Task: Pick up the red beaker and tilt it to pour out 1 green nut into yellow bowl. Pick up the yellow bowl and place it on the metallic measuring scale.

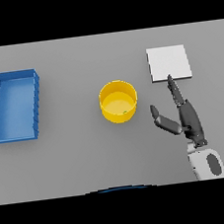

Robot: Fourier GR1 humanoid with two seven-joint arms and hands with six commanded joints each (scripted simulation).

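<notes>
Grey surface point(80, 157) carries the yellow bowl point(118, 101) near its middle, apparently with a small green nut already inside, so pouring seems done while the wide-open right hand point(186, 117) between bowl and metallic measuring scale point(169, 63) has yet to lift it.

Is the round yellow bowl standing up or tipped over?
Standing up. The round yellow bowl sits on the grey table with its open rim facing upward, and its inner bottom shows, with a tiny green speck near the edge.
</notes>
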